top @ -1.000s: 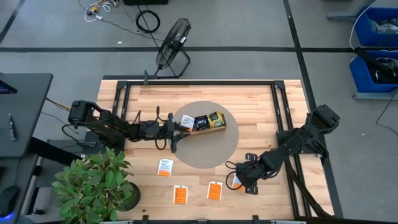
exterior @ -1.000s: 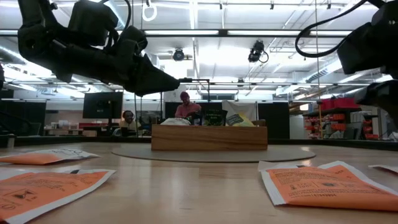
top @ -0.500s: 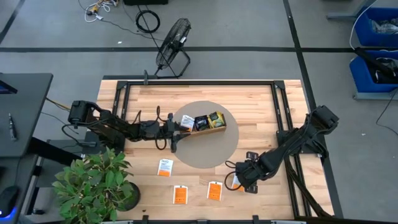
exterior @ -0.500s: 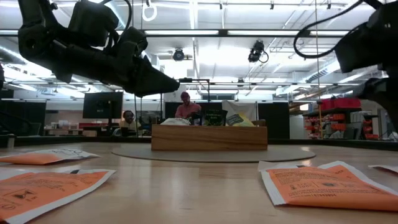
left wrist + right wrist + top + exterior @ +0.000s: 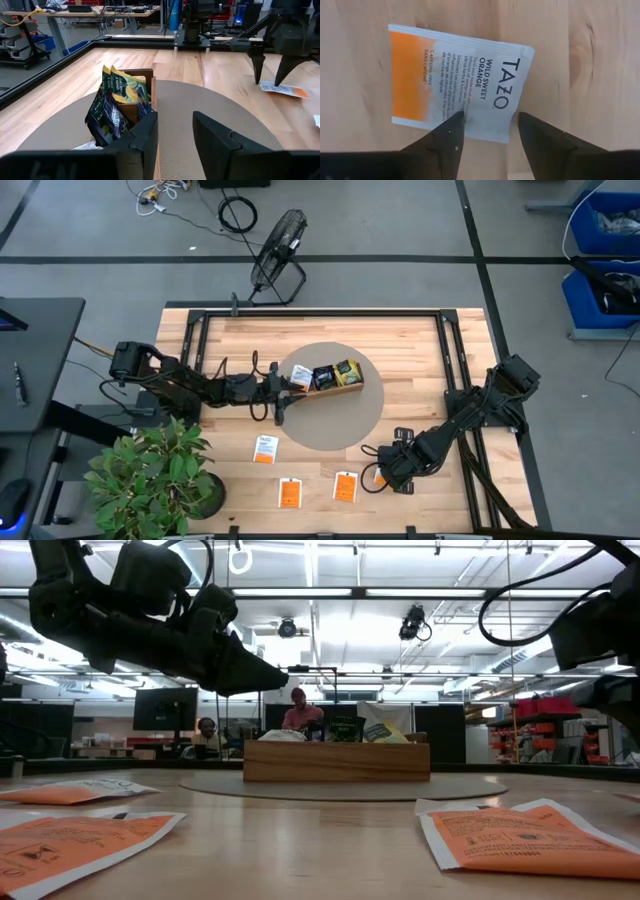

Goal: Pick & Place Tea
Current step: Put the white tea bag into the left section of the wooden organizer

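A white-and-orange tea packet (image 5: pixel 455 82) lies flat on the wood near the table's front right. My right gripper (image 5: pixel 490 119) hangs open just above it, pointing down, one finger on each side of the packet's white end. In the left wrist view its tips (image 5: pixel 268 80) stand slightly clear of the packet (image 5: pixel 282 90). Three more orange packets (image 5: pixel 264 448) (image 5: pixel 290 493) (image 5: pixel 345 486) lie flat near the front edge. The wooden tray (image 5: pixel 325 377) on a round grey mat (image 5: pixel 345 425) holds yellow-green (image 5: pixel 122 87) and dark (image 5: pixel 110 117) packets standing on edge. My left gripper (image 5: pixel 175 117) waits open beside the tray's left end.
A potted plant (image 5: pixel 150 475) stands at the table's near left corner. A black frame rail (image 5: pixel 452 360) runs along the right side, and a fan (image 5: pixel 278 250) sits on the floor beyond the far edge. People (image 5: pixel 298 710) sit in the room behind.
My right gripper has come down a little toward the white-and-orange packet beneath it, still open. That packet has shifted a little; the other packets and the tray have not moved.
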